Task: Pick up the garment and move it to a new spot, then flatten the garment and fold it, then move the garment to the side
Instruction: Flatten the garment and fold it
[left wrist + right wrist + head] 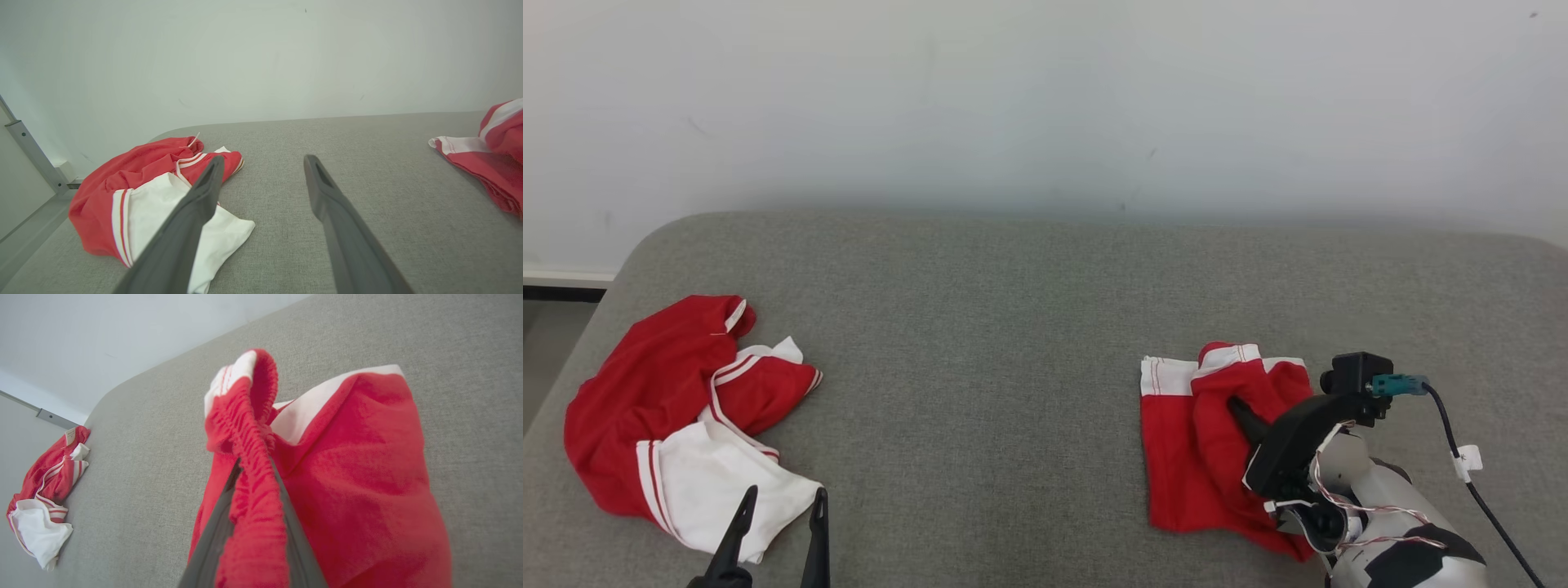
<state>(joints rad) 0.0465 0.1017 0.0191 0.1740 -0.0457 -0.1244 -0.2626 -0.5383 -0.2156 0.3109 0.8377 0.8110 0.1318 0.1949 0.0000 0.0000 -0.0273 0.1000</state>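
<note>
**Right tool**: jaws nearly shut, pinching the gathered elastic waistband of the garment. The waistband ran up between the two fingers and looped over past their tips. The grip on the band probably served to fold it over towards the hems.

**Garment:** red shorts with white trim, lying on the right part of the desk. They were largely folded, with the top bunched up where the tool gripped it and the lower part resting on the grey cloth. The folding was well along, so the task appeared to be at a late stage.

**Left tool**: jaws wide apart and holding nothing. It hovered near the front edge of the desk, probably waiting to take a second corner. Its tips touched nothing.

**Second garment**: a crumpled red and white piece at the left end of the desk, well apart from the shorts, with the left tool at its white lower edge.

**Hidden or unclear:**
- The right fingertips were buried in red cloth.
- The right arm covered the near right corner of the shorts.
- What kind of clothing the second garment was could not be made out.
- The frame cut off the front edge of the desk.
</note>
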